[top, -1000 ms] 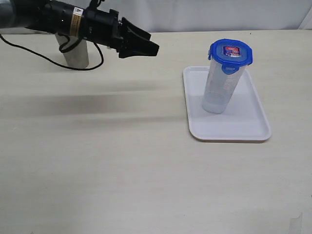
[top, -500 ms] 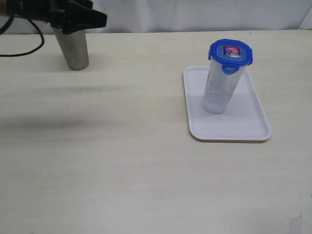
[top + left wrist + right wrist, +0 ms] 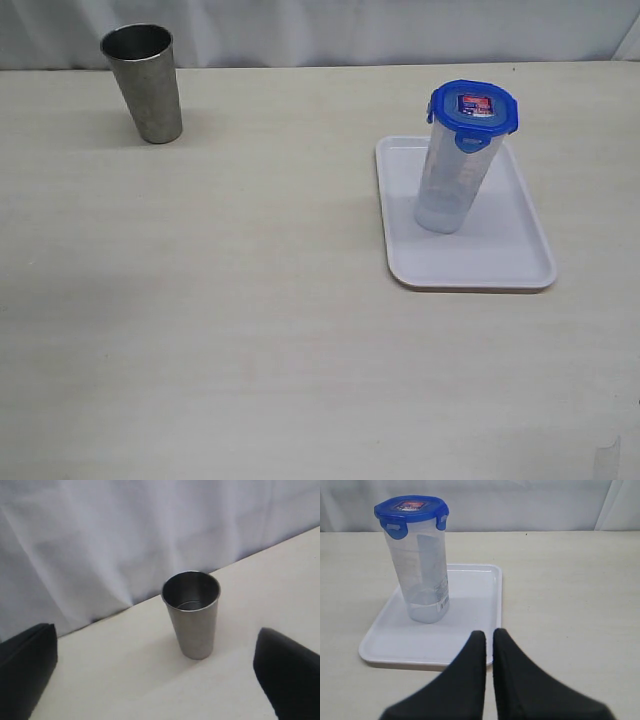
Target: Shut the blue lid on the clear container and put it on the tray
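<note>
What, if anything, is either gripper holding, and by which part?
Nothing is held. The left gripper is open, the right gripper shut on nothing; the clear container stands free on the tray.

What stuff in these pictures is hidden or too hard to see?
- Exterior view: the words on the sticker of the blue lid are too small to read.
- Right wrist view: the lid's far flaps are hidden behind the lid itself, so I cannot tell whether they are latched.
- Exterior view: both arms are outside the frame.
- Left wrist view: the fingers of the left pincer are cut off by the frame's edges.
</note>
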`<move>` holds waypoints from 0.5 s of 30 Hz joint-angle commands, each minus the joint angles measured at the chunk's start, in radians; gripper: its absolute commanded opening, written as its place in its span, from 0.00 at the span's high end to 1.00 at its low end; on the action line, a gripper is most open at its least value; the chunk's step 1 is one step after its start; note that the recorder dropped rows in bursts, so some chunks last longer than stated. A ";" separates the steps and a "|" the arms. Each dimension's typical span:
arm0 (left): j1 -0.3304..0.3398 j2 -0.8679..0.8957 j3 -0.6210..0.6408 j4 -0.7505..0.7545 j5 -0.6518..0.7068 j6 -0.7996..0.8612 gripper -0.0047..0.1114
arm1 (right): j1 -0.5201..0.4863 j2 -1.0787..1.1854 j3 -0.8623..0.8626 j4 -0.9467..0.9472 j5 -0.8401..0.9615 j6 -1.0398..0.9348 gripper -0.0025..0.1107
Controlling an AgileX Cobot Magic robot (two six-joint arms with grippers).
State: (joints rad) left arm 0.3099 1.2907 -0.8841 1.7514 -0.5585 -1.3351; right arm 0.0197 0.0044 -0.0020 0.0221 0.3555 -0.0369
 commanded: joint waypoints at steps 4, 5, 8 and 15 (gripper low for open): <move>0.075 -0.226 0.071 -0.007 -0.014 -0.018 0.05 | -0.006 -0.004 0.002 -0.004 -0.011 0.000 0.93; 0.075 -0.250 0.077 -0.007 -0.018 -0.036 0.05 | -0.006 -0.004 0.002 -0.004 -0.011 0.000 0.93; 0.075 -0.316 0.090 -0.007 -0.043 -0.077 0.05 | -0.006 -0.004 0.002 -0.004 -0.011 0.000 0.93; 0.075 -0.422 0.117 -0.007 -0.208 -0.238 0.05 | -0.006 -0.004 0.002 -0.004 -0.011 0.000 0.93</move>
State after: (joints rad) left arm 0.3835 0.9054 -0.7807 1.7532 -0.6748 -1.5138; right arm 0.0197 0.0044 -0.0020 0.0221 0.3555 -0.0369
